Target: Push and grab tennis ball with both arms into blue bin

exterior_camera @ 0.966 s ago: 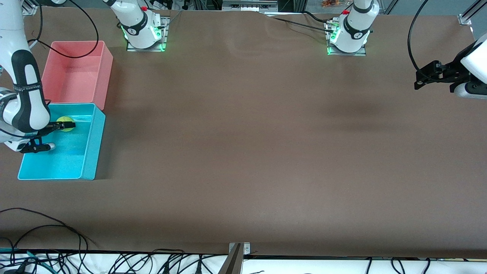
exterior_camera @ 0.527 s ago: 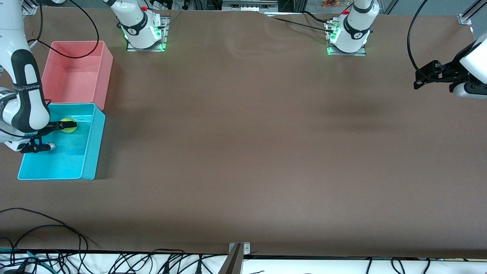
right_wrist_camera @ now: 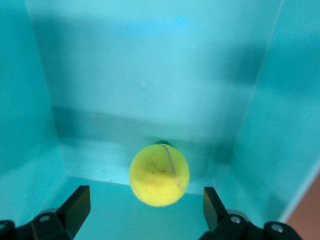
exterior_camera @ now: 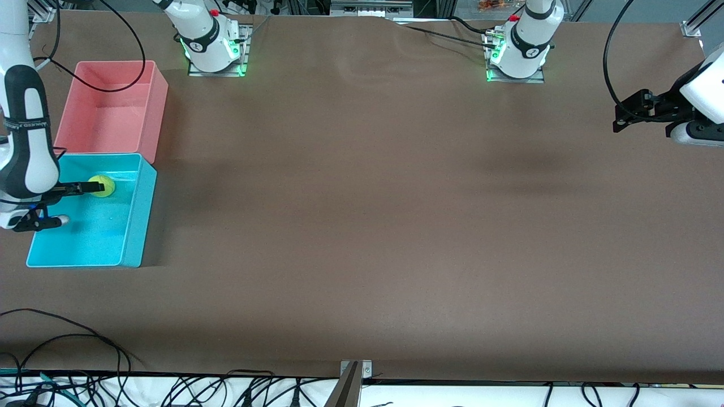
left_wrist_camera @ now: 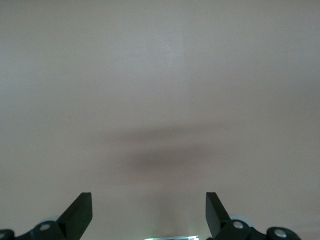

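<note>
Brown table covering (exterior_camera: 362,226) spreads wide before you, with two bins at the right arm's end. Your tennis ball (exterior_camera: 102,185) lies loose on the floor of the blue bin (exterior_camera: 138,226), close to the wall that faces the pink bin (exterior_camera: 158,107). Your right gripper (right_wrist_camera: 145,220) sits over the blue bin, fingers spread apart and gripping nothing, the ball below them but untouched. Your left gripper (left_wrist_camera: 149,220) hangs over bare table at its own end, fingers wide apart, waiting.
</note>
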Tool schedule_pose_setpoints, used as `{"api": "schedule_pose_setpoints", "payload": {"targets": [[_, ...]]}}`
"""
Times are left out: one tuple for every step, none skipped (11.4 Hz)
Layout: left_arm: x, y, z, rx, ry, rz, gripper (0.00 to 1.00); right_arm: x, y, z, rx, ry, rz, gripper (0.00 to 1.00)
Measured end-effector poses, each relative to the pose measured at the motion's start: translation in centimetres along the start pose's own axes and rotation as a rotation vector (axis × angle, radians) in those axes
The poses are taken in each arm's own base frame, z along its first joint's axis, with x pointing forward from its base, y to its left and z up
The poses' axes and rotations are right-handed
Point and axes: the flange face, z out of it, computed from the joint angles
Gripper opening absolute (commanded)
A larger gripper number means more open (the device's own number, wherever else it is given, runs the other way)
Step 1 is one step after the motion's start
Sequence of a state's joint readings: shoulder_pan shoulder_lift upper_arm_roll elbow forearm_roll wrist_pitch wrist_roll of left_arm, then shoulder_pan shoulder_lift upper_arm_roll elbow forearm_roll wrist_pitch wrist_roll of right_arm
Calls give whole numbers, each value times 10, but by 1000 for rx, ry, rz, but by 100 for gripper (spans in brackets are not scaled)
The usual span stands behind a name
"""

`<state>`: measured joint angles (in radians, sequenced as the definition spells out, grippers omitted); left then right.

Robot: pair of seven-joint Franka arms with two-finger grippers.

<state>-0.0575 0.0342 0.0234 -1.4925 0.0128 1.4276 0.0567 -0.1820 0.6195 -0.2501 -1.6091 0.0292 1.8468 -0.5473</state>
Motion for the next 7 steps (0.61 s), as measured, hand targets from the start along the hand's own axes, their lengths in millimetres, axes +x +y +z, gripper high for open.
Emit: {"api": "schedule_pose_setpoints", "payload": {"targets": [[0, 2, 0, 0, 0, 4, 100, 2, -2, -22, -4, 9, -5, 100], [0, 4, 0, 0, 0, 6, 100, 3, -5, -45, -11, 23, -10, 100], [0, 4, 0, 1, 0, 7, 100, 5, -10, -64, -21, 43, -19, 100], [0, 5, 0, 1, -1, 6, 100, 11, -19, -86, -35, 73, -37, 100], [0, 5, 0, 1, -2, 6, 100, 15, -32, -107, -48, 101, -59, 100], [0, 5, 0, 0, -4, 5, 100, 17, -49, -130, -61, 130, -85, 100], [0, 5, 0, 0, -6, 4, 100, 18, -67, -152, -71, 159, -114, 100]]}}
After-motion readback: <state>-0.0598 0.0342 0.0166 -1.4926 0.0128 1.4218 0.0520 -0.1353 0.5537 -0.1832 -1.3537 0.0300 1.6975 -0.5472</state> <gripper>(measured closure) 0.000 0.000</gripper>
